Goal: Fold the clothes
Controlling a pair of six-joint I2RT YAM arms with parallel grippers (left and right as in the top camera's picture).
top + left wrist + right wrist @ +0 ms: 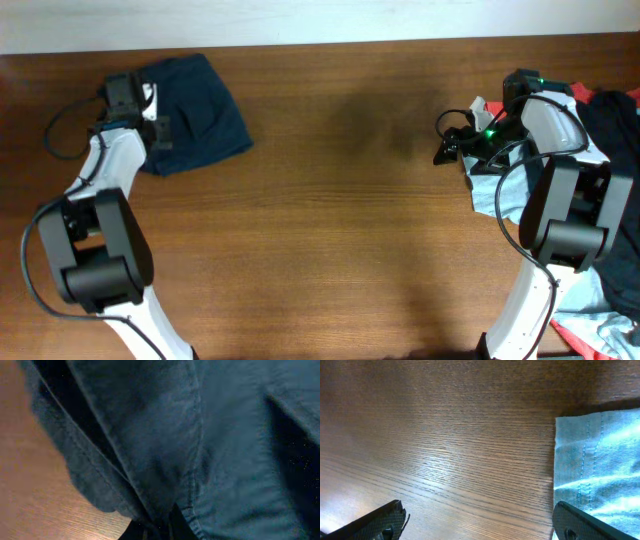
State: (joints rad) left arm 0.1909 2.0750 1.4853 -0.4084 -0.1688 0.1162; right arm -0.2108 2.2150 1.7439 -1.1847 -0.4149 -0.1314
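L gripper (157, 526) pinches hem of shorts (195, 100) at far-left corner of table (330, 230), prob. to pull a fold over; R gripper (477, 517) gapes empty by light blue T-shirt (600, 460), right edge.

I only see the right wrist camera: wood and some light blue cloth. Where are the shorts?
Observer: At the table's far left corner, in the overhead view. The shorts lie there.
Operator: Is anything holding them?
Observer: Yes, the left gripper has its jaws shut on their edge.
Operator: What's my blue cloth?
Observer: A light blue T-shirt, in a pile with a red garment.
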